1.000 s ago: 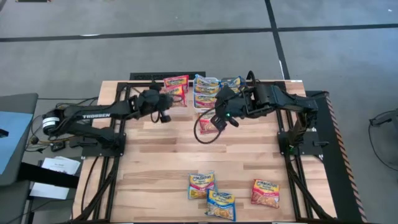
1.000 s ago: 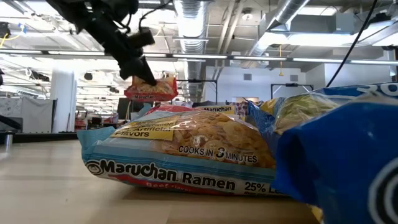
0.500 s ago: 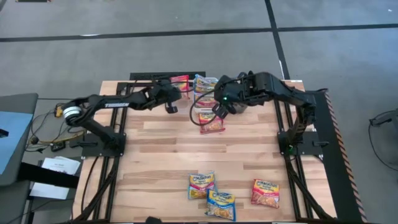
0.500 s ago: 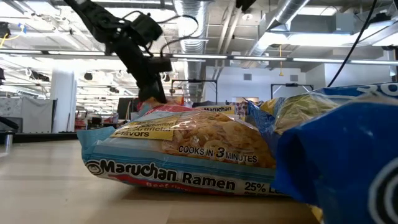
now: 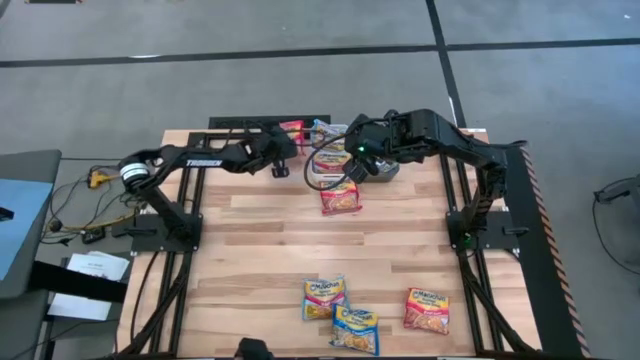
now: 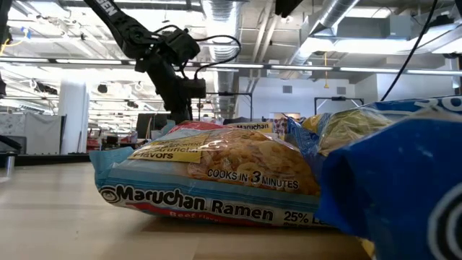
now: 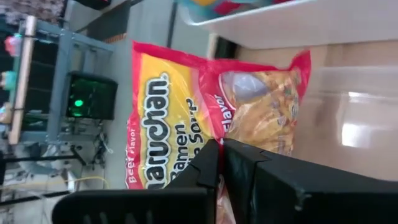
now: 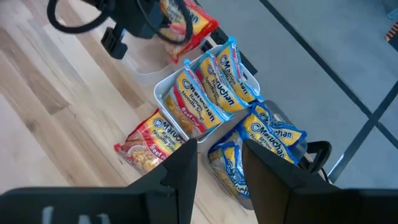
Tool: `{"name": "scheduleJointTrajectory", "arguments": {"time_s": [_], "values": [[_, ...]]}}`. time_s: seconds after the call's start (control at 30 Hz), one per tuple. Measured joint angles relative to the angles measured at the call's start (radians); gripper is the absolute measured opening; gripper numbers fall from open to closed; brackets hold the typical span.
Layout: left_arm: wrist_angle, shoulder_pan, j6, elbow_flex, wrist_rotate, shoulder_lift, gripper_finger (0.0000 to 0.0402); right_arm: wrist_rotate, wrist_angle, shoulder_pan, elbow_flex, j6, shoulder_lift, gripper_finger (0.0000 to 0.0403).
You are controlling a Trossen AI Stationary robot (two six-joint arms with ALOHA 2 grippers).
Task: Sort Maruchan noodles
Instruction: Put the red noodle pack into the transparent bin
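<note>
My left gripper (image 5: pixel 285 145) is shut on a red Maruchan packet (image 7: pixel 168 106) at the table's far edge, just left of the white bin (image 8: pixel 163 87). That bin holds several packets standing on edge (image 8: pixel 205 93). Blue packets (image 8: pixel 267 137) lie in the dark bin to its right. My right gripper (image 8: pixel 217 165) hangs open high above these bins with nothing between its fingers. Another red packet (image 5: pixel 340 197) lies flat on the wood before the white bin. Three packets (image 5: pixel 323 297) lie near the front edge. In the low view the held packet is hidden behind a near packet (image 6: pixel 209 173). My left gripper pinches one edge of the red packet (image 7: pixel 214 134) between its two shut fingers, about midway along that side. The fingers come from the table's left, slanting down. The packet tilts away beyond the fingertips over a clear bin wall (image 7: pixel 348 93); whether it rests there I cannot tell.
The two arms' grippers stand close together over the far middle of the table. A black cable loop (image 5: pixel 320 172) hangs below my right arm. The wooden middle of the table (image 5: pixel 320 245) has free room. Metal frames run along both side edges.
My left gripper has carried the red packet toward the table's far edge and down, tipping further downward, until it sank behind the near packet in the low view. My right gripper has swung a little toward the far edge, uncovering the red packet on the wood.
</note>
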Motion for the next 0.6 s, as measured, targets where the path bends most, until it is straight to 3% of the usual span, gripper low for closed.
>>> {"name": "scheduleJointTrajectory", "arguments": {"time_s": [0.17, 0.6], "values": [[-0.007, 0.016, 0.042, 0.001, 0.000, -0.018, 0.0000, 0.000, 0.004, -0.001, 0.000, 0.000, 0.000, 0.0150], [-0.019, 0.066, 0.035, 0.000, 0.136, -0.001, 0.0000, 0.000, 0.031, -0.018, 0.000, -0.027, 0.000, 0.0150]]}}
